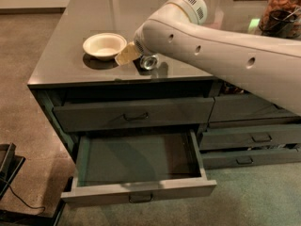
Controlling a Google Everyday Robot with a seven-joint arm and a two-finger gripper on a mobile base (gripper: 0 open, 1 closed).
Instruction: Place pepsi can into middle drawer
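Observation:
The pepsi can [149, 62] is on the dark countertop just right of the white bowl, and only its silvery end shows. My gripper [137, 58] is at the can, at the end of the white arm that reaches in from the right; the arm hides most of the can. Below the counter's front edge, the middle drawer [136, 158] is pulled far out. Its flat dark inside holds nothing, and a small bar handle [140, 197] sits on its front panel.
A white bowl [104, 45] stands on the countertop [66, 65] left of the gripper. The top drawer [134, 115] above the open one is shut. Two drawers at the right [251, 136] are shut. A jar [281, 11] stands at the back right.

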